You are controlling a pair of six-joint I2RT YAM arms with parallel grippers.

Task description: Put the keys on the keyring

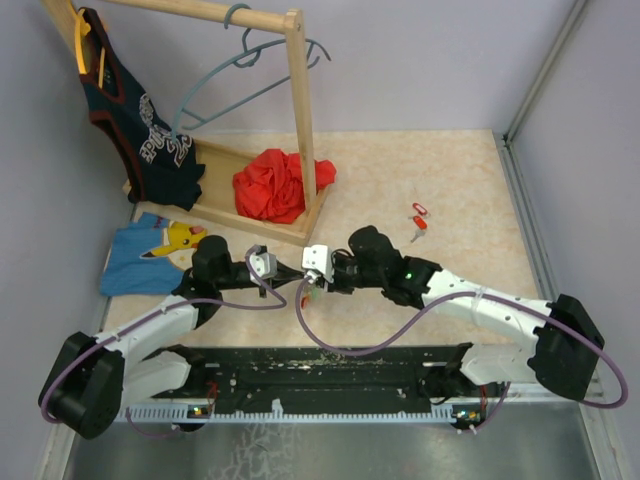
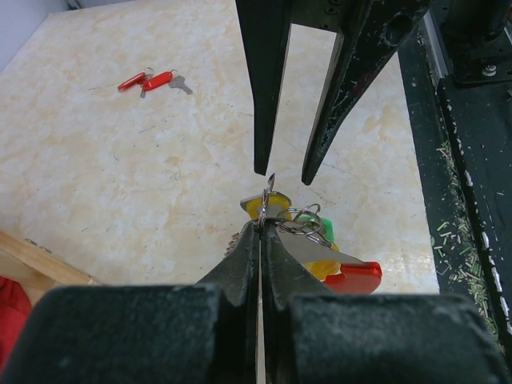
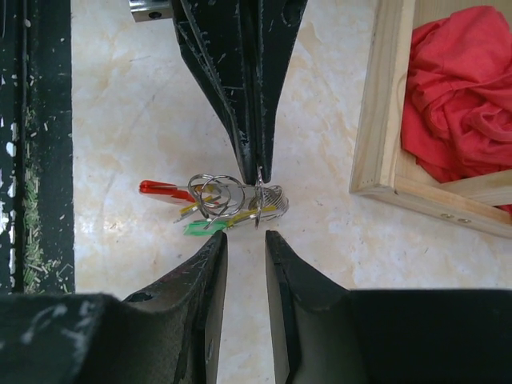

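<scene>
In the top view I have both arms reaching in from the lower corners to meet at centre frame, the left arm and right arm stretched low, wrists nearly nose to nose. My left gripper has its jaws pressed together on the keyring. My right gripper faces it tip to tip, fingers parted.

The beige marbled table carries a wooden rack at the far left. A blue cloth lies flat just in front of it. Two red keys lie together at the right, well apart from the rest. A black rail runs along the near edge. Near it, a bunch of red, yellow and green keys with the keyring is held up above the surface.
</scene>
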